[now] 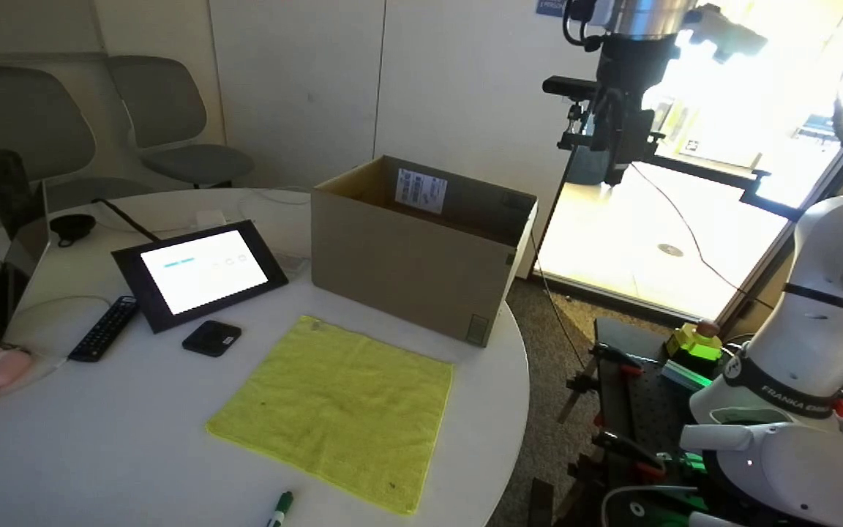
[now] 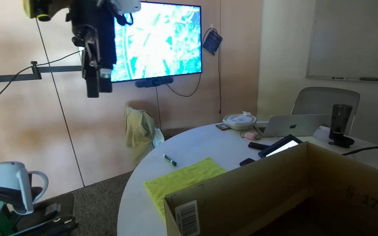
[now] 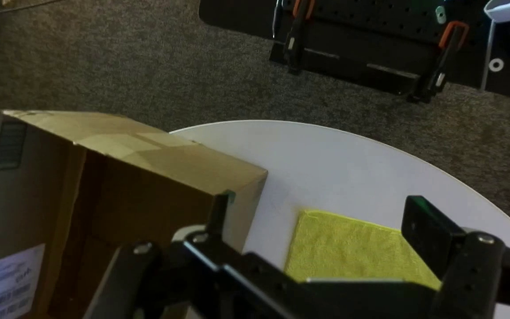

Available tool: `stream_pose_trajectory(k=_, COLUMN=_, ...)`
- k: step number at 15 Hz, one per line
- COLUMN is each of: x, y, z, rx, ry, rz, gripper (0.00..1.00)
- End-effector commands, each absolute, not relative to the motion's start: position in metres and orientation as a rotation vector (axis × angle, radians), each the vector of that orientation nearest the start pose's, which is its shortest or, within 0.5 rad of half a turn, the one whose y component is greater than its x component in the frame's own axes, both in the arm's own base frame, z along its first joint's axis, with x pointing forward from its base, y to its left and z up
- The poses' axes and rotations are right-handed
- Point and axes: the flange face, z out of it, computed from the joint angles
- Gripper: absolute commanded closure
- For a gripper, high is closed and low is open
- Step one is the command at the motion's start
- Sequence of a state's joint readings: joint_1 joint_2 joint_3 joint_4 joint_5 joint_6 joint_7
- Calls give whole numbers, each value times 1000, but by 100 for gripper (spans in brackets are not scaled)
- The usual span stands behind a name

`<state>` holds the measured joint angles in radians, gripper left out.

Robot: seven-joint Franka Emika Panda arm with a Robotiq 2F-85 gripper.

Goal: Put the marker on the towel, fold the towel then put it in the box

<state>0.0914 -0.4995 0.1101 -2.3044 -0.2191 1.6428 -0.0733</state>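
In an exterior view, the marker [image 1: 281, 509] lies on the worktop [image 1: 136, 446], cut off by the frame's bottom edge, apart from the towel [image 1: 348, 402]. The towel is spread flat across the lower middle; behind it stands the open box [image 1: 407, 271]. The pincer [image 1: 615, 173] hangs at upper right, its fingers [image 3: 430, 235] wide apart in the wrist view. Grey chairs [image 1: 162, 102] stand at upper left.
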Motion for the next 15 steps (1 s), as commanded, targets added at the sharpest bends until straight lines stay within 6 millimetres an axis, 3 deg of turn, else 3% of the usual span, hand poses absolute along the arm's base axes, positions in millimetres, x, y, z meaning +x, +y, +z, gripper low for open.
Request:
stream_pose_trajectory(k=1, x=423, y=118, z=528, rx=-3359, ry=-607, rz=207, gripper=0)
stream_pose_trajectory(k=8, x=477, y=253, z=512, rx=-3316, ry=-779, rz=176, gripper=0)
stream_pose_trajectory(k=15, x=531, y=335, z=469, rx=-3228, ry=-971, rz=198, gripper=0)
